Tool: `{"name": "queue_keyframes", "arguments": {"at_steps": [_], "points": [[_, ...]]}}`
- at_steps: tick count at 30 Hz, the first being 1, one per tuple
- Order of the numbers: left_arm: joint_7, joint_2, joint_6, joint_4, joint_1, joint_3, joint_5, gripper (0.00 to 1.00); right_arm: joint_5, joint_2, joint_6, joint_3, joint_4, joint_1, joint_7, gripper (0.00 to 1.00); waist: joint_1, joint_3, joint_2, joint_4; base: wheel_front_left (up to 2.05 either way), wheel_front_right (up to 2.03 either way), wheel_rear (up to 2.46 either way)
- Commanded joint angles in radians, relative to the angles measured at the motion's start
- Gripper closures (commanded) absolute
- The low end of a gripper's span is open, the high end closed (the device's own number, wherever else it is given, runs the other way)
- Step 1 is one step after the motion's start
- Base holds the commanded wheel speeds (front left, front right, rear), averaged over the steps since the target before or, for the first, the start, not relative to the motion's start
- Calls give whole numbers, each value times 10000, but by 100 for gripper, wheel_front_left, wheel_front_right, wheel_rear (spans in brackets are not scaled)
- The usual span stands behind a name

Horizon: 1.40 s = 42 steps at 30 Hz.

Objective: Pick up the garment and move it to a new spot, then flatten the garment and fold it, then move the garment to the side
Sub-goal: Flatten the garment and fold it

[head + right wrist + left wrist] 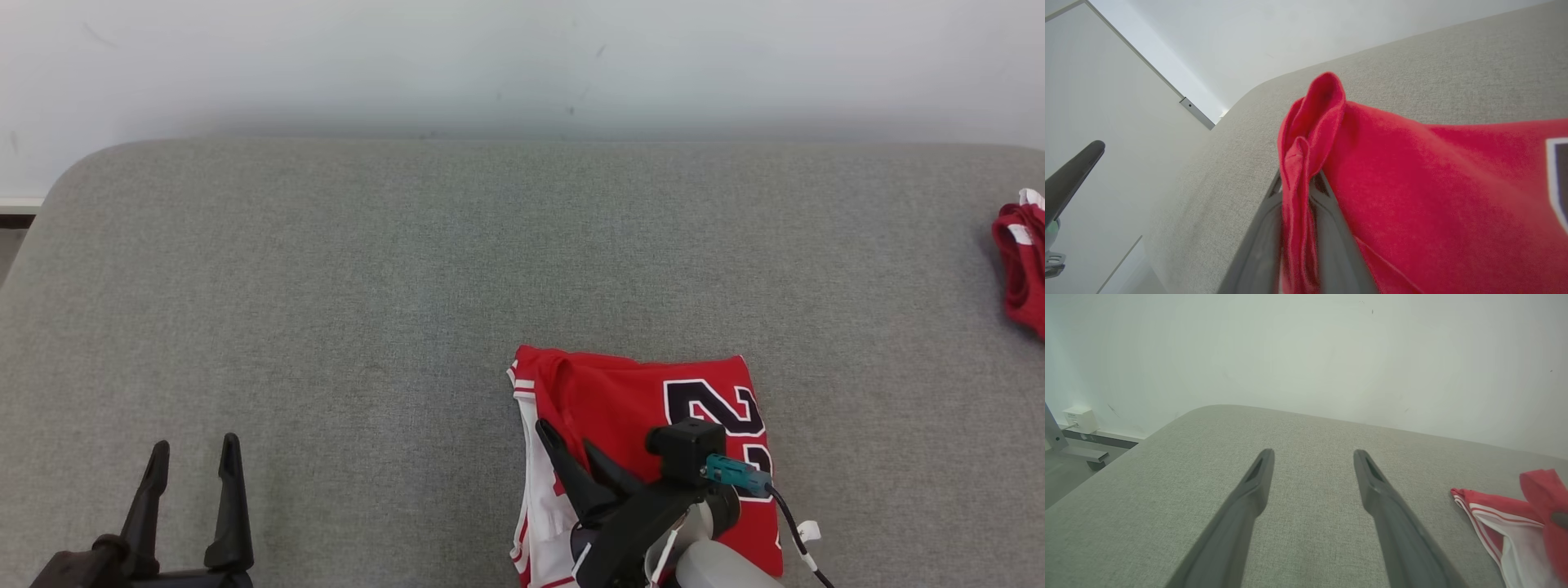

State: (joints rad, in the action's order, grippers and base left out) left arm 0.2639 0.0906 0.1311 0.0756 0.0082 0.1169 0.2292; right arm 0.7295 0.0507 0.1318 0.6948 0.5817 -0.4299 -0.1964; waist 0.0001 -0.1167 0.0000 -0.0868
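Fingers (1263, 245) of right end effector (1298, 181) pinch garment (1412, 183) fold.

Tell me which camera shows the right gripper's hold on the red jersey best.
The right wrist view: a fold of the jersey is pinched in the right gripper. The head view shows that gripper over the jersey, the contact hidden. The left wrist view catches the jersey's edge.
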Motion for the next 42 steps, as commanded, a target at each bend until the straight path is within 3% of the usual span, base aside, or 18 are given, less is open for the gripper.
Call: {"name": "queue_keyframes", "arguments": {"at_steps": [1,7,10,16,24,29,42], "points": [[-1,40,-10,22,-72,10,20,0,35,1,-24,37,162,-169,-161,0,-1,33,0,30,0,0,0],[-1,73,-10,54,176,119,-19,0,-452,-3,-24,-441,678,-622,-613,0,-1,284,0,309,0,0,0],[-1,76,-10,-11,232,170,-65,0,-1069,333,-24,-1127,486,-679,-695,0,-1,451,0,474,0,0,0],[-1,-37,-10,-233,460,239,-222,0,-2295,992,-24,-3003,-1331,325,-673,0,-1,797,0,733,0,0,0],[-1,-29,-10,-252,667,483,-311,0,-3299,1471,-24,-4482,-2982,2026,-674,0,-1,1146,0,897,0,0,0],[-1,18,-10,-194,921,496,-479,0,-3693,1113,-24,-5411,-3849,3250,-674,0,-1,1301,0,887,0,0,0],[0,287,-10,-236,1605,82,-715,0,-4467,491,-24,-6281,-4811,5024,-619,0,-1,1685,0,529,0,0,0]]}}
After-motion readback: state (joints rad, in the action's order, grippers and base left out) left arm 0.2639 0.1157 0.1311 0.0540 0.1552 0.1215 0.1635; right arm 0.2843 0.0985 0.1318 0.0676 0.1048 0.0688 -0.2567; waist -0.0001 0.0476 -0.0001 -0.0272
